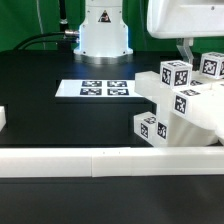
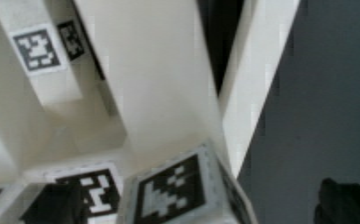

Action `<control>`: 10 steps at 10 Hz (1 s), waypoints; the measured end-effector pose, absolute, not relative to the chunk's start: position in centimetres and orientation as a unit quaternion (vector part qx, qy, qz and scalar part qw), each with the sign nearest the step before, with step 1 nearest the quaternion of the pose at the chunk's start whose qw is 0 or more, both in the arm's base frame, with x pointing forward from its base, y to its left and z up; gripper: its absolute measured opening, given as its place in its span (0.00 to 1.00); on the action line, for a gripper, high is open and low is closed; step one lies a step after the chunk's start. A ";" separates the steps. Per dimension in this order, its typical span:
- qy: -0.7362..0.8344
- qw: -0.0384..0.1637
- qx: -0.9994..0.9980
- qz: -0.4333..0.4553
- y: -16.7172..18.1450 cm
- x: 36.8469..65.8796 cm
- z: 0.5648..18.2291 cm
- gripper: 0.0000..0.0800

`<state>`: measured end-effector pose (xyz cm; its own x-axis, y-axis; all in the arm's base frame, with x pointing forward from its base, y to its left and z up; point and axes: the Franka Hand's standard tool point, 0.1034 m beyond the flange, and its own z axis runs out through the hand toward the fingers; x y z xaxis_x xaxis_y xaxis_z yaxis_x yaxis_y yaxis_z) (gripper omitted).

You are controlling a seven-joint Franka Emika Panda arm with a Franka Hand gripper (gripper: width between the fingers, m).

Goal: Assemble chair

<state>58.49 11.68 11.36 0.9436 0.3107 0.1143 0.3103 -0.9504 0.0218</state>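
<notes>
End effector (image 1: pixel 186 50) was spread wide, gripping nothing, directly above the chair (image 1: pixel 180 110) parts clustered at the exterior view's right of the desk (image 1: pixel 60 70), near the border rail (image 1: pixel 60 160). White posts (image 2: pixel 150 90) ran lengthwise just below it.

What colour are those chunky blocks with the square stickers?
The chunky matte plastic chair pieces are white; their square tag markers are black-and-white patterns. The exterior view shows it best.
</notes>
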 end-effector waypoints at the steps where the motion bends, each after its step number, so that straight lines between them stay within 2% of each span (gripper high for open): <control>1: 0.194 0.005 0.979 0.059 11.6 58.6 11.4 0.81; 4: 0.213 0.008 0.975 0.058 11.5 58.6 11.3 0.77; 5: 0.213 0.008 0.975 0.058 11.5 58.5 11.3 0.54; 6: 0.213 0.008 0.975 0.058 11.5 58.5 11.3 0.54; 7: 0.205 0.007 0.977 0.058 11.5 58.5 11.3 0.34; 10: 0.155 0.004 0.986 0.066 11.5 58.4 11.2 0.34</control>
<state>58.41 11.46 11.21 0.9435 0.3051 0.1294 0.3041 -0.9522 0.0279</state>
